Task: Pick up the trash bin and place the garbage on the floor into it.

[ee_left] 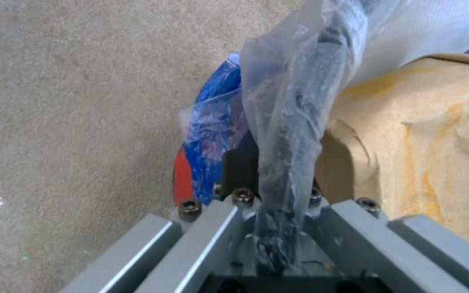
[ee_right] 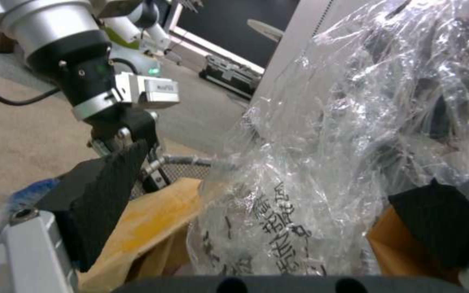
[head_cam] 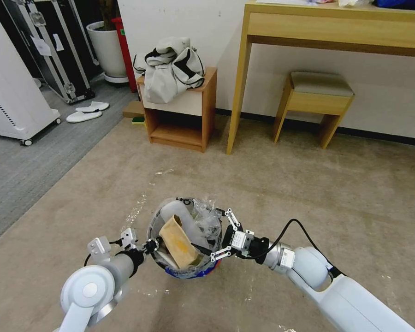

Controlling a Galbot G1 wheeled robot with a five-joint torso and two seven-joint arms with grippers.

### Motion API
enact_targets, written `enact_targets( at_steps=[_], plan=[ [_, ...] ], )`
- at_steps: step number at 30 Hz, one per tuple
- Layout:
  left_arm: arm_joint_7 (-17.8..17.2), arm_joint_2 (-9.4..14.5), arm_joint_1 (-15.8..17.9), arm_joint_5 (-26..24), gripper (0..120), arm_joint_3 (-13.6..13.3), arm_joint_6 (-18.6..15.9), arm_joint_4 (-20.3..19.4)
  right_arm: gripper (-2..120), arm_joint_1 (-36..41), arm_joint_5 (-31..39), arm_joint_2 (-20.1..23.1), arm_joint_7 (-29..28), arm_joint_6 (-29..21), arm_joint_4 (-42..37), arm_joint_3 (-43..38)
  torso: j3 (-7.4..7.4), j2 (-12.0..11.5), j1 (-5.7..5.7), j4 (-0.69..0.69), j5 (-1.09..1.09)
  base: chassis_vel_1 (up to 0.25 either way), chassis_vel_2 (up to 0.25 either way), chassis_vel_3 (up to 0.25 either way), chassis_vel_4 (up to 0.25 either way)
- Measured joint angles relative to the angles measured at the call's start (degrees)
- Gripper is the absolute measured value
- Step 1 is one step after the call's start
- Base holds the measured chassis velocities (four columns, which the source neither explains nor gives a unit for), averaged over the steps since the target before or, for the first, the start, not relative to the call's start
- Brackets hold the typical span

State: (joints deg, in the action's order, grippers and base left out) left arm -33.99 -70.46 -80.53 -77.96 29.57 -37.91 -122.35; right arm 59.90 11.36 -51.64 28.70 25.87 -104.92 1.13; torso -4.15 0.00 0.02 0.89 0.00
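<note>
The trash bin (head_cam: 191,272), red with a blue band (ee_left: 218,118) and a clear liner, hangs just above the beige carpet floor (head_cam: 309,193). My left gripper (head_cam: 151,246) (ee_left: 270,175) is shut on its left rim, pinching rim and liner. Inside lie garbage pieces: a brown cardboard scrap (head_cam: 180,242) (ee_right: 153,228), a white slipper (head_cam: 184,216) and crumpled clear plastic (head_cam: 208,216). My right gripper (head_cam: 220,234) (ee_right: 272,203) stands open over the bin's right rim. Between its black pads (ee_right: 99,195) sits clear plastic with black lettering (ee_right: 278,219), untouched by them.
A wooden nightstand (head_cam: 177,115) with a grey bag, a desk (head_cam: 336,27) and a stool (head_cam: 316,101) stand along the far wall. Grey flooring at left holds white slippers (head_cam: 87,110), a white planter pot (head_cam: 107,48) and a wheeled white unit (head_cam: 14,101). Tape lines (head_cam: 136,210) mark the carpet.
</note>
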Motion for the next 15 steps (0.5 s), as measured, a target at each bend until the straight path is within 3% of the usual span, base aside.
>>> enact_targets(
  at_steps=[15],
  plan=[
    [0.4,-0.8,-0.2,0.5,0,0.0,0.2,0.1,100,-0.3,-0.1,0.0,0.4,-0.2,-0.4,0.1,0.00,0.0,0.00,0.00,0.00,0.000,0.000,0.000,0.000]
  ],
)
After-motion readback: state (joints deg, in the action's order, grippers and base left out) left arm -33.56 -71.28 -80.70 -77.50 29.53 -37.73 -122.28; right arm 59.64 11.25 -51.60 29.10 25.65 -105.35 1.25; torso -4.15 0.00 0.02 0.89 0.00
